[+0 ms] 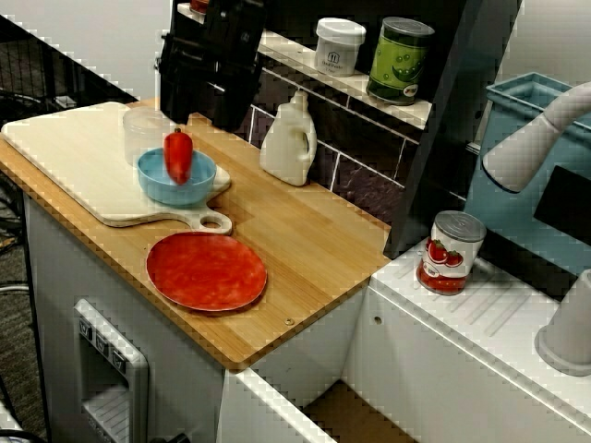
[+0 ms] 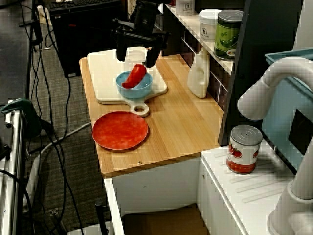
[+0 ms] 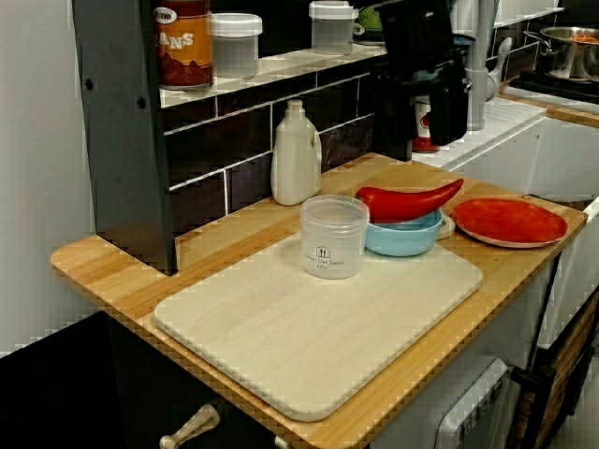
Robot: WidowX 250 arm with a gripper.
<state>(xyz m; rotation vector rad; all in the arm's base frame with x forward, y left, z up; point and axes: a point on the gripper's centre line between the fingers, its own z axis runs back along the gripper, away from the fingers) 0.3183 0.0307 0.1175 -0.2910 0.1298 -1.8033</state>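
Under gripper (image 2: pixel 134 61), both pepper (image 2: pixel 135 76) ends visible

Going by the front view: the cutting board (image 1: pixel 74 161) is lying on the counter's (image 1: pixel 314 231) left end. The bowl (image 1: pixel 175 180) is sitting on the board's right end, by the handle, and the chili pepper (image 1: pixel 178 155) is leaning inside it. The tub (image 1: pixel 143 134) is standing on the board just beside the bowl, at its 10 o'clock. The plate (image 1: pixel 206 270) is lying off the board at the bowl's 5 o'clock. The bottle (image 1: pixel 288 140) is standing at 2 o'clock against the back wall, under the shelf (image 1: pixel 295 55), where a jar (image 1: pixel 339 46) and a can (image 1: pixel 400 60) are sitting side by side. The tomato can (image 1: pixel 450 252) is standing on the drainboard (image 1: pixel 499 309) at 4 o'clock, well apart. In the high view the gripper (image 2: pixel 136 58) is hanging right above the bowl.
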